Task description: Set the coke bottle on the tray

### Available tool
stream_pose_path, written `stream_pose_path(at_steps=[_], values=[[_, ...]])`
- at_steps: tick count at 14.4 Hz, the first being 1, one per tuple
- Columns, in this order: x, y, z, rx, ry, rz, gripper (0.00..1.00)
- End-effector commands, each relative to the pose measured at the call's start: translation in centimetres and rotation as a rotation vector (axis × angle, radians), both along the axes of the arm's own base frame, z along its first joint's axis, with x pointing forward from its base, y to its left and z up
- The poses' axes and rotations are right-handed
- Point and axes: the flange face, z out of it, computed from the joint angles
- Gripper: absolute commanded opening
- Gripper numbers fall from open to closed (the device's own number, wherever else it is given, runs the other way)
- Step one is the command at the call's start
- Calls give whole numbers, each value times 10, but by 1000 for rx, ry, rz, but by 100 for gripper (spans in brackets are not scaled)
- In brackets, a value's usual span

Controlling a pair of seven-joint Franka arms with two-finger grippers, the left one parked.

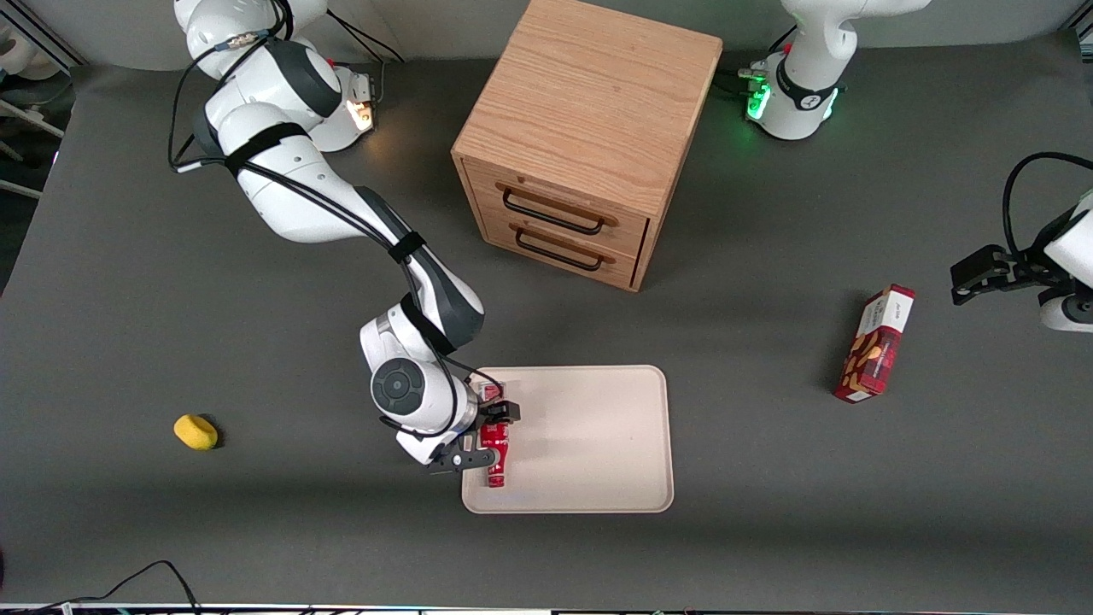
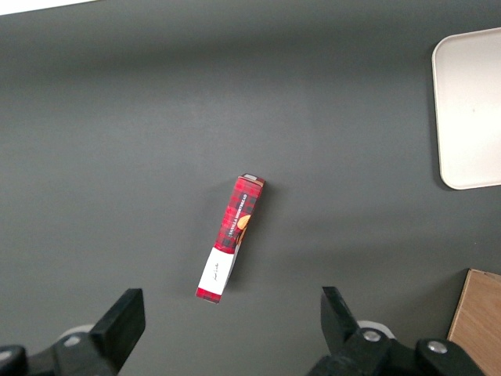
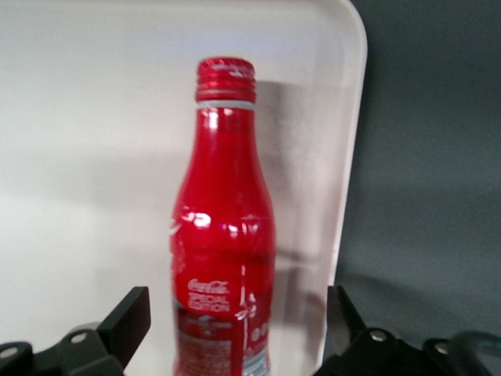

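Red coke bottle (image 3: 225, 235) between the spread pincer (image 1: 488, 436) fingers over the tray (image 1: 598, 444).

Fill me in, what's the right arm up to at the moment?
The right arm's gripper is over the working-arm end of the flat cream-beige tray, with the slim red coke bottle lying between its open fingers. The wrist view shows the fingers apart on either side of the bottle, so it looks set down on the tray near the rim. A red snack box and a wooden drawer cabinet sit untouched.
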Motion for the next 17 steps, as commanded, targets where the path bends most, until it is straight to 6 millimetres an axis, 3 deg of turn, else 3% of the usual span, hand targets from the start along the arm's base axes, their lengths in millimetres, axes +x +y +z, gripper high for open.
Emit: stream_pose_path(at_steps=[1,3,5,9,12,17], values=[[4,-1,52,7,-33,-36,100],[0,-14,98,-5,-44,-54,100],[-6,-44,144,-28,-49,-102,100],[-41,-132,222,-89,-80,-136,100],[-80,-180,257,-114,-79,-197,100],[-143,-239,306,-134,-20,-309,100]])
